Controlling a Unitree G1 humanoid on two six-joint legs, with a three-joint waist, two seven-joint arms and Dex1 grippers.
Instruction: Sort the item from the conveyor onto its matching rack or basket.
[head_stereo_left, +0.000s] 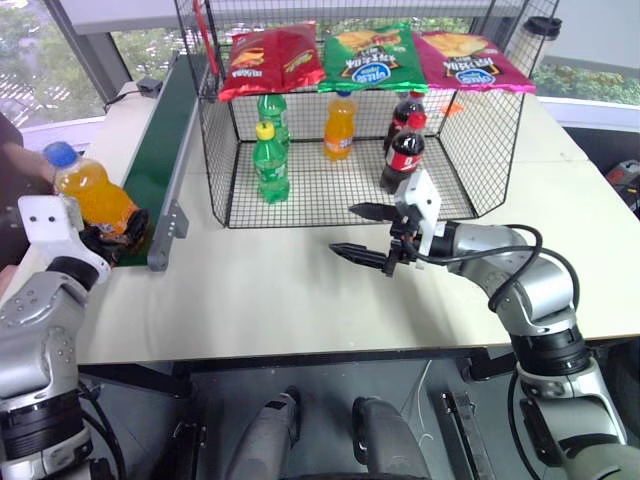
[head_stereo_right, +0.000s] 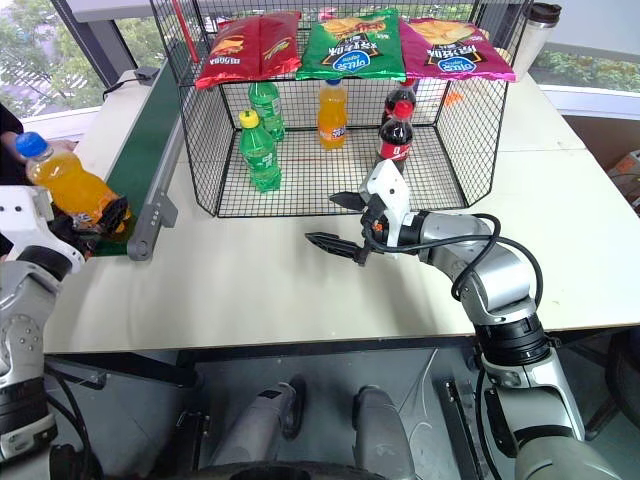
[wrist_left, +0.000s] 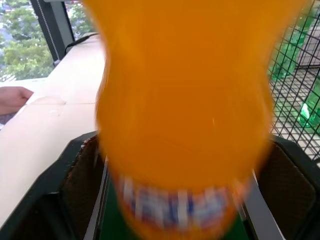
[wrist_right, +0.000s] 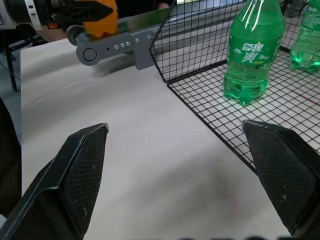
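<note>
The item, an orange soda bottle (head_stereo_left: 88, 192) with a blue cap, leans at the near end of the dark green conveyor (head_stereo_left: 165, 130). My left gripper (head_stereo_left: 125, 228) is closing on its lower part, with a pad on each side of the bottle (wrist_left: 185, 115) in the left wrist view. The black wire basket (head_stereo_left: 215, 150) stands to the right of the belt, its open front facing me. My right gripper (head_stereo_left: 343, 229) hangs open and holds nothing, over the table just in front of the basket.
Inside the basket stand two green bottles (head_stereo_left: 270, 160), another orange bottle (head_stereo_left: 340, 128) and two cola bottles (head_stereo_left: 403, 155). Three chip bags (head_stereo_left: 372, 55) lie on its mesh top. A person's hand (wrist_left: 12, 97) rests left of the belt.
</note>
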